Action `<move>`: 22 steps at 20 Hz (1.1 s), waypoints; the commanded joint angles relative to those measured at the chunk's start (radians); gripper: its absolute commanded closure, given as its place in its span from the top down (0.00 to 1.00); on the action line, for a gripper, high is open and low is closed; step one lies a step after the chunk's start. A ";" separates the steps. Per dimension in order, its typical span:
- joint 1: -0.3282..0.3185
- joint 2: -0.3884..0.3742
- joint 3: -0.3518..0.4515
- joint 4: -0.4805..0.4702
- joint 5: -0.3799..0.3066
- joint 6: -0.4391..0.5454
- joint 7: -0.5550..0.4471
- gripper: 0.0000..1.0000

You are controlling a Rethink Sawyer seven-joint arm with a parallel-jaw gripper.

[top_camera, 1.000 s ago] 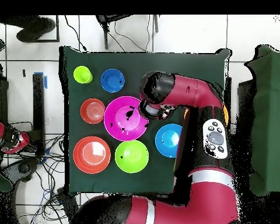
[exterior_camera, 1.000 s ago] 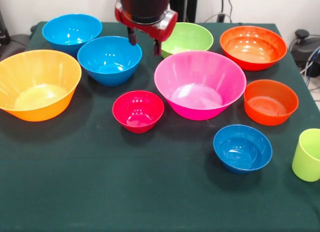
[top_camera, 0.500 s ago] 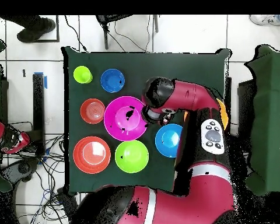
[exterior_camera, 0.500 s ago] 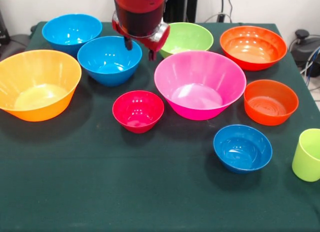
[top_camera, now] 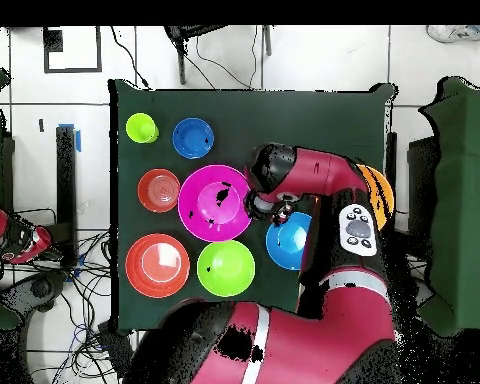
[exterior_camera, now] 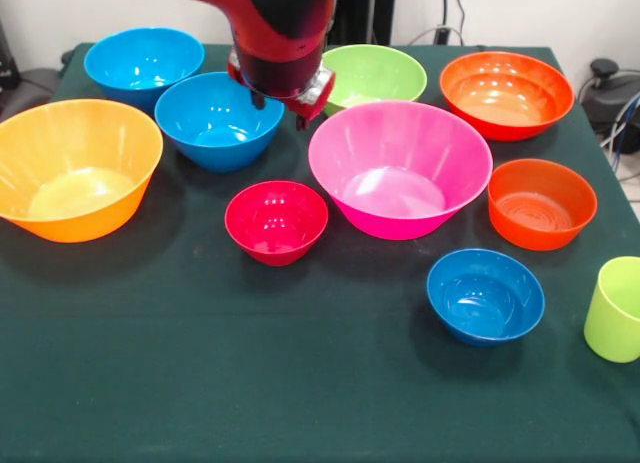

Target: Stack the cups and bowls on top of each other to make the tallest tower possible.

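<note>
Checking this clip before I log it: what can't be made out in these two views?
- Gripper: front view shows only dark tips under the red wrist housing; overhead, the arm covers it. Open or shut is unclear.
- Small crimson bowl: hidden under the arm overhead.
- Large orange bowl: mostly covered by the arm overhead.
- Far blue bowl: not visible overhead, arm over that side.
- Lime cup: cut by the front view's right edge.

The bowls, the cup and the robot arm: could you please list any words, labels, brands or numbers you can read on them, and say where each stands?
None can be read.
The bowls, such as the large pink bowl, and the lime cup are plain, with no print.
The arm's grey button panel shows dark spots only, too small to read.
</note>
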 commanded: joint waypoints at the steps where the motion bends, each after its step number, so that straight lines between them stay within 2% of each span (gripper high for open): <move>1: 0.022 0.044 0.009 0.038 -0.114 -0.026 -0.047 1.00; 8: 0.020 0.056 0.006 0.052 -0.136 -0.056 -0.054 1.00; 11: 0.008 0.082 0.019 0.015 -0.135 -0.051 -0.071 1.00; 16: -0.061 0.092 0.115 0.040 -0.069 -0.159 -0.121 1.00; 22: -0.104 0.084 0.180 0.070 -0.047 -0.210 -0.133 1.00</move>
